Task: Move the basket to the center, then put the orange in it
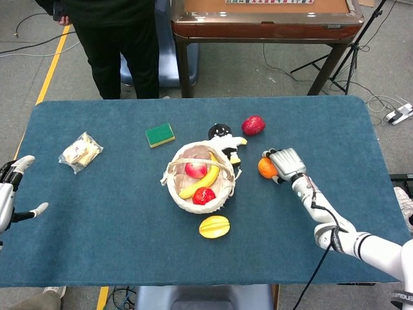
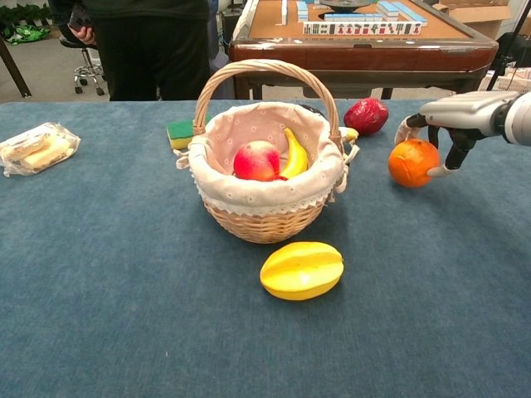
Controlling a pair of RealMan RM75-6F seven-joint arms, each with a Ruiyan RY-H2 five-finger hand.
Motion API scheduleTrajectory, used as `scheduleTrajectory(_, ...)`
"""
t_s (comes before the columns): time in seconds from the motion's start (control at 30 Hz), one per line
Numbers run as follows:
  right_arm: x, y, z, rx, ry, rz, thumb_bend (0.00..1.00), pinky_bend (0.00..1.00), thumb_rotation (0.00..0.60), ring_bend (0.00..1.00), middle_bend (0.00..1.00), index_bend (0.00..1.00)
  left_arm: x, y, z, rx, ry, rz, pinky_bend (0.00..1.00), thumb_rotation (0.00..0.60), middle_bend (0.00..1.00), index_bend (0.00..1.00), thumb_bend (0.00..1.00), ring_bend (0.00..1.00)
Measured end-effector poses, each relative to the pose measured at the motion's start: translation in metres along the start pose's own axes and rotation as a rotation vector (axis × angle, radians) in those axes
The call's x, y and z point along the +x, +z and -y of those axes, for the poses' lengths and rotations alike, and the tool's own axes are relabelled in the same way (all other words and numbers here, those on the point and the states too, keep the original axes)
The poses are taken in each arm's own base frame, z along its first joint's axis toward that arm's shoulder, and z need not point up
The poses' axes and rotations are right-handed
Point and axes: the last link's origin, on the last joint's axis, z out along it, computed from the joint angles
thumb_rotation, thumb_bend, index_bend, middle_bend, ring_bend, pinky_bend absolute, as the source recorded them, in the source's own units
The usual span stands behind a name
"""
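R hand (image 1: 286, 164) sits palm-down over the orange (image 2: 412, 162), fingers (image 2: 455, 154) curled round its top and far side, touching it; orange rests on the blue table (image 1: 116, 226), not lifted. Just beyond the hand, a dark red fruit (image 2: 366, 115). To the hand's left, apart from it, the wicker basket (image 2: 264, 217) near table centre, w/ a peach, banana and red fruit inside. Black-and-white toy (image 1: 223, 135) touches basket's far rim. Yellow starfruit (image 2: 301, 269) lies nearer the robot than the basket. Further left: green sponge (image 1: 159, 135), bagged snack (image 1: 80, 152). L hand (image 1: 9, 194) at left table edge, fingers spread, holding nothing.
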Motion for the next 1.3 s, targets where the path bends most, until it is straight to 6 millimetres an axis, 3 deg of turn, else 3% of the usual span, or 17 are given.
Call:
scheduleTrajectory(0.43, 0.039, -0.084, 0.028, 0.214, 0.063, -0.096, 0.39, 0.58, 0.600, 0.37, 0.36, 0.40, 0.001, 0.003, -0.006, -0.015, -0.006, 0.002, 0.19, 0.600, 0.14, 0.13, 0.12, 0.11)
scheduleTrajectory(0.57, 0.044, -0.100, 0.037, 0.279, 0.086, -0.117, 0.39, 0.58, 0.600, 0.37, 0.37, 0.40, 0.001, 0.003, -0.006, -0.014, -0.015, -0.001, 0.19, 0.600, 0.14, 0.13, 0.12, 0.11)
scheduleTrajectory(0.9, 0.047, -0.115, 0.065, 0.433, 0.146, -0.148, 0.39, 0.58, 0.600, 0.37, 0.37, 0.40, 0.006, 0.000, -0.005, -0.013, -0.017, -0.010, 0.19, 0.600, 0.14, 0.13, 0.12, 0.11)
scheduleTrajectory(1.17, 0.054, -0.110, 0.090, 0.520, 0.140, -0.209, 0.39, 0.58, 0.600, 0.37, 0.36, 0.40, 0.007, -0.001, -0.005, -0.018, -0.023, -0.019, 0.19, 0.600, 0.14, 0.13, 0.12, 0.11)
scheduleTrajectory(1.3, 0.053, -0.104, 0.100, 0.540, 0.129, -0.227, 0.38, 0.56, 0.600, 0.33, 0.32, 0.40, 0.009, -0.001, -0.004, -0.018, -0.030, -0.024, 0.19, 0.600, 0.14, 0.13, 0.12, 0.11)
